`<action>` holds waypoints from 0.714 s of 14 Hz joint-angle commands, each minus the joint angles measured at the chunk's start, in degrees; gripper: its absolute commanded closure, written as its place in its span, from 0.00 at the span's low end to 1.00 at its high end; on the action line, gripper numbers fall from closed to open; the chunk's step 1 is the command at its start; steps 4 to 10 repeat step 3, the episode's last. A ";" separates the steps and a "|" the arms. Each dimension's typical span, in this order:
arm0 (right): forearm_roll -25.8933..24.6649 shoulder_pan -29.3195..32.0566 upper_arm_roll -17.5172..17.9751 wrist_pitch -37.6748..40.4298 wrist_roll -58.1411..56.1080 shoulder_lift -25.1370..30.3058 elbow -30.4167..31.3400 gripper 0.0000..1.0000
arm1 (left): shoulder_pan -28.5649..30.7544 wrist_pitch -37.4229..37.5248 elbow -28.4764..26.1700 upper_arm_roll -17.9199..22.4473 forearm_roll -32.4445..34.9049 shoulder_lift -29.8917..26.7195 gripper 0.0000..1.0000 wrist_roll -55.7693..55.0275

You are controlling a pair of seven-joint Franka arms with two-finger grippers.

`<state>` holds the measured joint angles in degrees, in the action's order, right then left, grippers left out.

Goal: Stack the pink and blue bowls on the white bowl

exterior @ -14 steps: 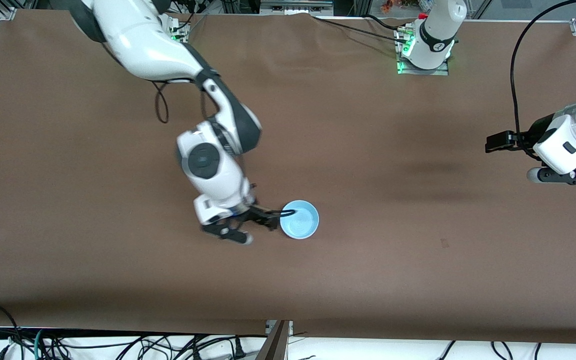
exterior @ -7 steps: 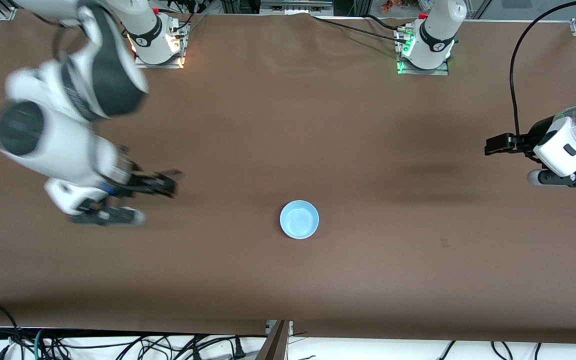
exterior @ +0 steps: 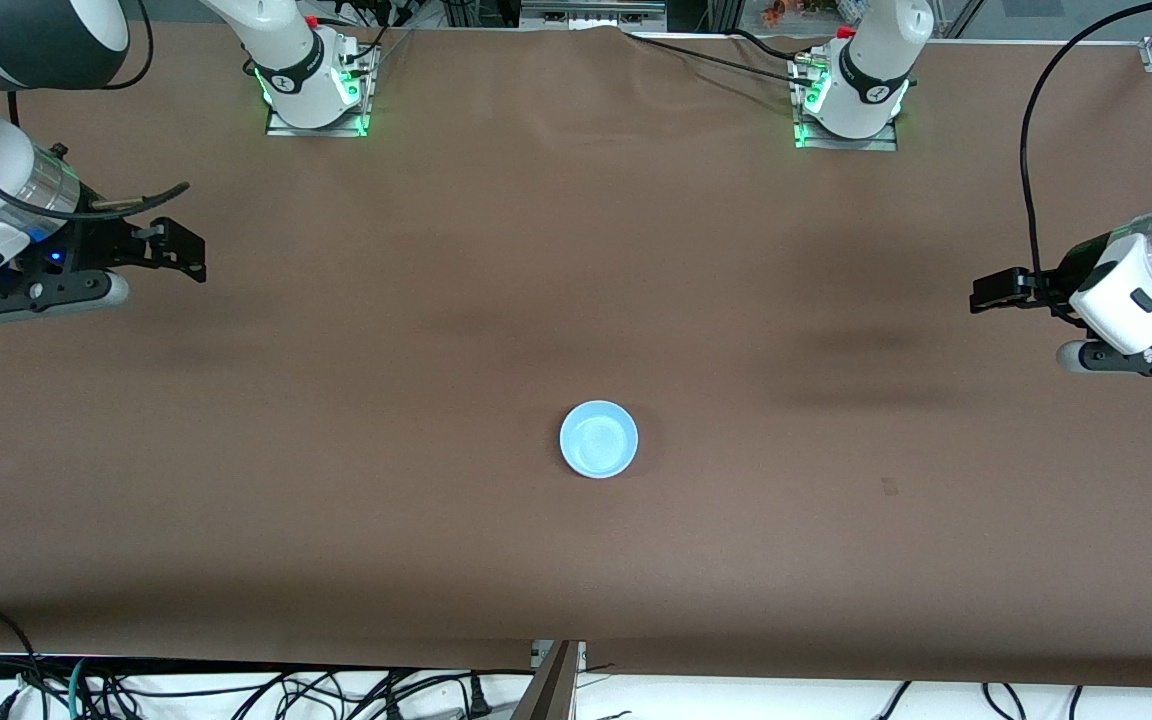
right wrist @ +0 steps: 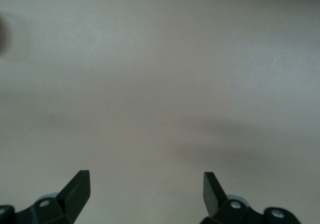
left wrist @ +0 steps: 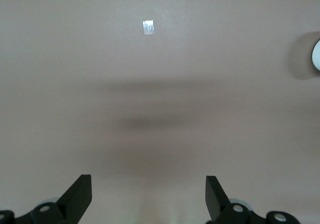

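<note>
One wide brown surface [exterior: 736, 300] carries a single visible dish: the blue bowl [exterior: 598, 439], upright, about midway between the two ends and nearer the front camera than either arm's base. No pink or white bowl shows separately; whether they sit nested under the blue one cannot be told from above.

Both arms wait at the ends. The right claw [exterior: 171, 248] hangs over the right arm's end, empty, fingers spread wide in its wrist view. The left claw [exterior: 998, 288] hangs over the left arm's end, likewise empty and spread; its wrist view catches a sliver of the bowl at the frame's edge.

Each claw stands well apart from the bowl, about equally far, so neither arm has a clear advantage. Being round, the bowl has no long axis. Bare surface lies all around it, well clear of every edge, leaving free approach from any direction.
</note>
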<state>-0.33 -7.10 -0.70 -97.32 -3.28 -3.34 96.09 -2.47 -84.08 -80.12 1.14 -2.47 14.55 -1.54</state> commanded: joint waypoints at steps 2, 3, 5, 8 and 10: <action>0.06 -0.54 -0.18 -0.94 -1.29 -0.35 0.25 0.00 | 0.71 0.68 2.86 -0.44 -0.96 1.10 0.00 0.93; 0.06 -0.46 -0.26 -0.85 -1.90 -0.35 0.07 0.00 | 0.71 0.68 2.78 -0.35 -0.79 1.10 0.00 0.93; 0.06 -0.46 -0.26 -0.85 -1.90 -0.35 0.07 0.00 | 0.71 0.68 2.78 -0.35 -0.79 1.10 0.00 0.93; 0.06 -0.46 -0.26 -0.85 -1.90 -0.35 0.07 0.00 | 0.71 0.68 2.78 -0.35 -0.79 1.10 0.00 0.93; 0.06 -0.46 -0.26 -0.85 -1.90 -0.35 0.07 0.00 | 0.71 0.68 2.78 -0.35 -0.79 1.10 0.00 0.93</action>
